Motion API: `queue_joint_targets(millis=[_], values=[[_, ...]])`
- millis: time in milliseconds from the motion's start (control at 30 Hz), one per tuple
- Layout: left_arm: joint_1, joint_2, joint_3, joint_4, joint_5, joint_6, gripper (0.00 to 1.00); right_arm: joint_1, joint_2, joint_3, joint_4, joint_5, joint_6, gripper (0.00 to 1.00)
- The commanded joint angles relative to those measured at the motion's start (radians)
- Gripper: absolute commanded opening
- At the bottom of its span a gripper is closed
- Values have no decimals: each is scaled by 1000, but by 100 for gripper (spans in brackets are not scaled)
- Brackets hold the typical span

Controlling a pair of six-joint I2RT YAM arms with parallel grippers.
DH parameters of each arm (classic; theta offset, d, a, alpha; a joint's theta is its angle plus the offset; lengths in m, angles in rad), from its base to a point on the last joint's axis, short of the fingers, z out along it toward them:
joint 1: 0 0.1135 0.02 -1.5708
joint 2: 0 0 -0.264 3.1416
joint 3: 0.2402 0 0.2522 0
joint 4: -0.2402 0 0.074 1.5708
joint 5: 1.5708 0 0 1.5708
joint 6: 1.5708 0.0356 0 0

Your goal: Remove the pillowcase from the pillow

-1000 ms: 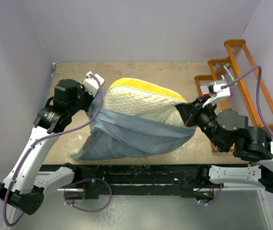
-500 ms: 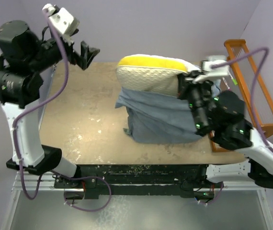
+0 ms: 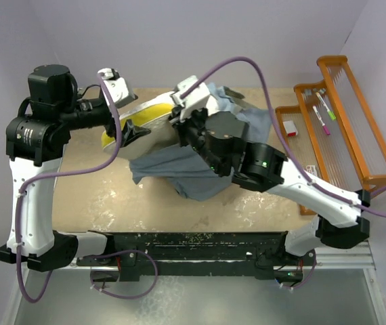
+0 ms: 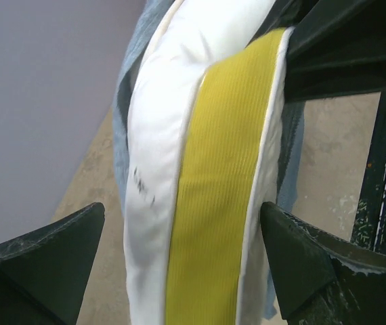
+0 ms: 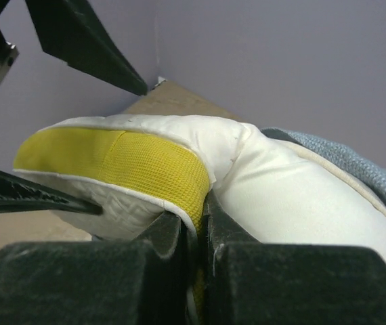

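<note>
The pillow [image 3: 147,112] is held up off the table, its yellow edge band [image 4: 220,169] facing left. My right gripper [image 5: 200,227] is shut on that yellow edge, and from above it [image 3: 175,123] shows near the pillow's middle. My left gripper [image 4: 183,250] is open, one finger on each side of the same yellow band [image 5: 122,159], touching neither side. The blue-grey pillowcase [image 3: 179,172] hangs bunched below and behind the pillow, under my right arm, and still covers its far part [image 5: 376,176].
An orange wooden rack [image 3: 345,115] with pens and a small white box stands at the table's right edge. Purple walls close the back and left sides. The tan tabletop [image 3: 98,183] lies below the hanging cloth.
My left gripper let go of the pillowcase, opened wide, swung up and came back round the pillow's yellow end. My right arm carried the pillow up and leftward across the table.
</note>
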Motion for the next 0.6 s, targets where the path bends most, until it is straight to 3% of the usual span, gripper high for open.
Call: queue_joint_targets(millis=[0,167,267,333,367,400,433,500,567], values=[[-2,-35,-16,-24,59,151,99,7,66,102,14,-133,97,0],[-2,-68,-126,-56,39,191,100,9,139,172,-20,-139,145,0],[-2,-118,-259,-3,11,174,90,9,144,181,-17,-123,166,0],[-1,-157,-347,82,-27,132,62,9,124,158,2,-119,179,0],[-1,-169,-376,122,-46,110,42,9,108,142,15,-122,185,0],[-1,-177,-397,158,-63,87,25,9,81,120,10,-141,200,6],[-1,-180,-405,185,-74,69,15,9,57,96,15,-154,228,18],[-1,-175,-393,217,-81,46,3,6,-3,33,53,-124,258,37],[-1,-161,-348,235,-77,33,0,-10,-78,-42,86,-74,304,56]])
